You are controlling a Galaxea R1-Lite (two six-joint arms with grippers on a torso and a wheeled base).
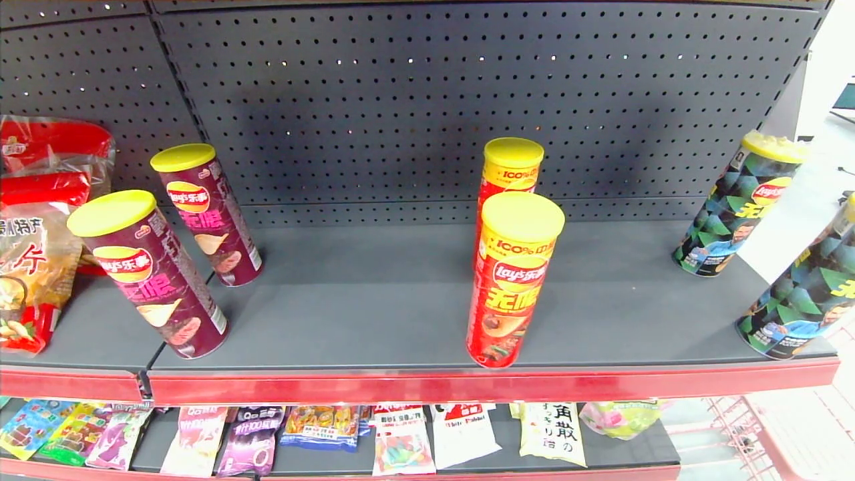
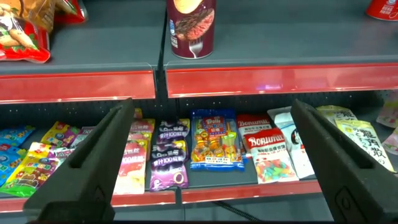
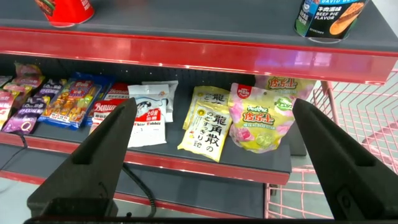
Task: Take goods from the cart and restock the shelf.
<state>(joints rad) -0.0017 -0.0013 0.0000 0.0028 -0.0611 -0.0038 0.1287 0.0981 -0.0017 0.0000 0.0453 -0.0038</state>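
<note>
**A:** Red can point(image 1: 511, 280) is standing right at the front lip of the shelf point(image 1: 374, 300), around six o'clock on the board. Its twin point(image 1: 511, 170) is waiting just behind, toward twelve.

**B:** Both arms are hanging lower down, facing the snack bags point(image 2: 214, 140) one level below. The left fingers point(image 2: 93, 162) are spreading wide and holding nothing, and the right fingers point(image 3: 93, 162) are doing the same.

**A:** So nothing is being carried. I'm guessing the goods are sitting in the pink cart point(image 1: 755, 434), down at four o'clock, though I'm only seeing its wire.

**B:** What's worrying you?

**A:** An arm rising from under the shelf risks clipping that red lip or nudging the front can. It's looking tall and narrow, so I'm expecting it to topple and roll off.

**B:** And on the right?

**A:** The dark can point(image 1: 801, 300) at three o'clock is perching on the corner nearest the cart. I'm judging that it's sitting exactly where the right arm would be swinging between cart and shelf.

**B:** I'm thinking the open stretch between the cans is offering the safer landing spot.
</note>
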